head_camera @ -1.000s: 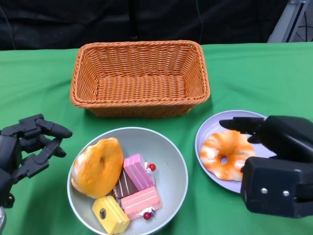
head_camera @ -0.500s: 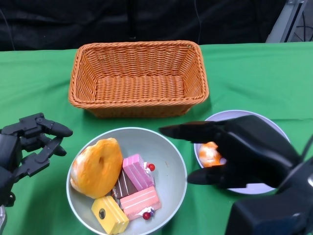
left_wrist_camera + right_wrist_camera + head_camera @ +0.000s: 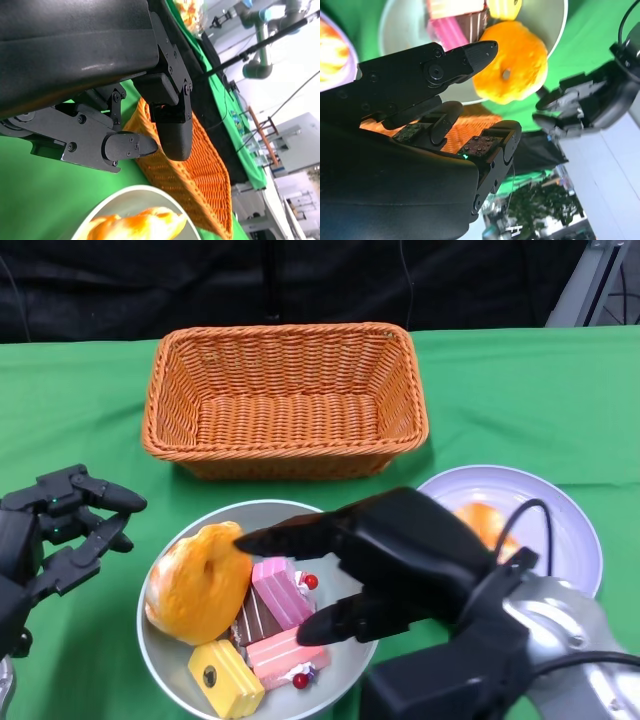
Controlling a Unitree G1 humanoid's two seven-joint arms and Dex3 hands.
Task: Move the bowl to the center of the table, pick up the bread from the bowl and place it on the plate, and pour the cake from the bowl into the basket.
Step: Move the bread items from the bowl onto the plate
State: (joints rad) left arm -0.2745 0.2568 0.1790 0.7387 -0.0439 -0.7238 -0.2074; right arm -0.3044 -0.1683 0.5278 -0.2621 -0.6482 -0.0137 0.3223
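Bowl: the grey bowl (image 3: 352, 540) sits on the green table (image 3: 80, 410) just in front of the basket (image 3: 285, 398), near the middle; that step looks done.
Bread on plate: one glazed ring of bread (image 3: 490, 525) lies on the lilac plate (image 3: 570, 530), right of the bowl and partly hidden behind the right arm.
Bread in bowl: a second orange ring (image 3: 198, 580) leans against the bowl's left wall; it has not been lifted out.
Cakes: pink, brown and yellow pieces (image 3: 275, 625) lie in the bowl beside the ring, none poured.
Right hand: the right hand (image 3: 345, 575) reaches over the bowl, fingers (image 3: 280, 538) spread apart, upper ones touching or just short of the orange ring, holding nothing. The right wrist view shows the same gap between the fingertips, with the ring beyond them.
Left hand: the left hand (image 3: 55, 530) hovers left of the bowl, apart from it, fingers nearly closed and empty.
Basket: holds nothing.
Left to do, as I judge it: grasp the remaining bread, carry it to the plate, then tip the cakes into the basket.
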